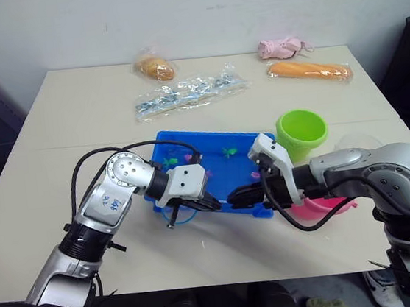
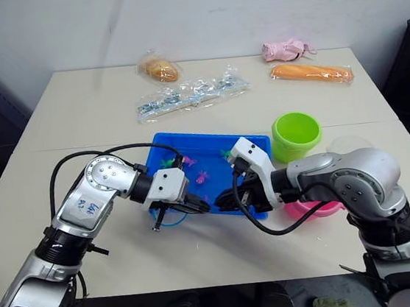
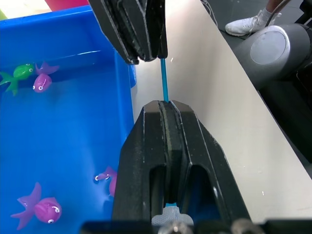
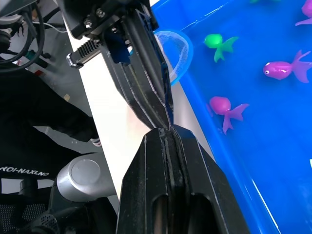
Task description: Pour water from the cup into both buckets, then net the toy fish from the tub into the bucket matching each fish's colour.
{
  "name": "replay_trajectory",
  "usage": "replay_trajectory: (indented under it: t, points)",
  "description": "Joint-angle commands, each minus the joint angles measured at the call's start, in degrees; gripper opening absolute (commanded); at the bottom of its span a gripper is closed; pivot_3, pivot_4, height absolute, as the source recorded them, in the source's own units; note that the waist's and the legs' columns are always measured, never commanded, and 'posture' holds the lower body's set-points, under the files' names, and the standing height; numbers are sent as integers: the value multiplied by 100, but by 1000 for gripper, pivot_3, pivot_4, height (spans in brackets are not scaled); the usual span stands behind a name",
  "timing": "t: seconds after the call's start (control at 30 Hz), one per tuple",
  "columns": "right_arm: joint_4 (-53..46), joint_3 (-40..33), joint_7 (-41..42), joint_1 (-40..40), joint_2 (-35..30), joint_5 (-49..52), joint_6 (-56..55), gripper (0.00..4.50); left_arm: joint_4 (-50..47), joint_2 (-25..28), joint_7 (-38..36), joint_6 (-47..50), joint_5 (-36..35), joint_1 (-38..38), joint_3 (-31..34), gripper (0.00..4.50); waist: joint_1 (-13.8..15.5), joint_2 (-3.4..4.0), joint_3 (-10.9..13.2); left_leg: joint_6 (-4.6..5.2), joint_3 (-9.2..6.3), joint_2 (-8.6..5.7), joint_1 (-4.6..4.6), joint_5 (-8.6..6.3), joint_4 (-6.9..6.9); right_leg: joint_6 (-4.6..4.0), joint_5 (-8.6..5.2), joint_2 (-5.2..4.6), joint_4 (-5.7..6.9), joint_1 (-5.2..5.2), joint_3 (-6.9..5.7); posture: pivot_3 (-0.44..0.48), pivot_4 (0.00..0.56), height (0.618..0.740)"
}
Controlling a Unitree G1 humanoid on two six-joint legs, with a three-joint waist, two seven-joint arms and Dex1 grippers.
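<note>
The net's (image 4: 173,51) thin handle is pinched by both the left gripper (image 3: 163,105) and the right gripper (image 4: 168,129), tips nearly touching, jaws clamped. The hoop is hung over the tub's (image 1: 212,149) near rim, around 7 o'clock. Green bucket (image 1: 301,133) sits at 2 o'clock of the tub.

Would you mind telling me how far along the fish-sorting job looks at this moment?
Netting has barely begun. Both the left gripper and right gripper pinch the net handle at the tub edge. Pink and green toy fish remain in the tub; whether water was poured is unclear.
</note>
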Motion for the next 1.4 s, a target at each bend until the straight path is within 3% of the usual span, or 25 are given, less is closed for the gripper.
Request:
replay_trajectory:
  t: [0.03, 0.13, 0.27, 0.97, 1.07, 1.2, 1.4]
  points:
    - [-181, -128, 255, 36, -187, 177, -12, 57, -142, 55, -6, 45, -93, -95, 186, 0, 2, 0, 0, 0, 0, 0, 0, 0, 0, 0, 0, 0, 0, 0, 0, 0, 150, 740]
    - [-135, -201, 154, 56, -108, 83, -133, 926, -175, 47, 5, 103, -105, -117, 195, 0, 2, 0, 0, 0, -1, 0, 0, 0, 0, 0, 0, 0, 0, 1, 0, 0, 150, 740]
    - [-122, -200, 130, 98, -83, 2, -254, 2807, -230, 30, 23, 191, -107, -142, 189, 0, 0, 0, 0, 0, -1, 0, 0, 0, 0, 0, 0, 0, 0, 0, 0, 0, 150, 740]
    - [77, -391, -163, 195, 299, 173, 225, 2807, -312, -83, 196, 266, -37, -56, 108, 0, 2, 0, 0, 0, 0, 0, 0, 0, 1, 0, 0, 0, 1, 0, 0, 0, 150, 740]
    - [83, -391, -127, 183, 298, 189, 253, 1946, -356, -87, 219, 304, -42, -45, 102, 0, 0, 0, 0, 0, -1, 0, 0, 0, 0, 0, 0, 0, 1, 0, 0, 0, 150, 740]
    - [75, -409, -105, 182, 279, 219, 280, 57, -452, -85, 261, 370, -51, -16, 97, 0, 2, 0, 0, 0, -1, 0, 0, 0, 1, 0, 0, 0, 1, 0, 0, 0, 150, 740]
    - [83, -426, -100, 192, 281, 215, 252, 57, -386, -6, 137, 487, -237, -67, 247, 0, 0, 0, 0, 0, -1, 0, 0, 0, 0, 0, 0, 0, 1, 0, 0, 0, 150, 740]
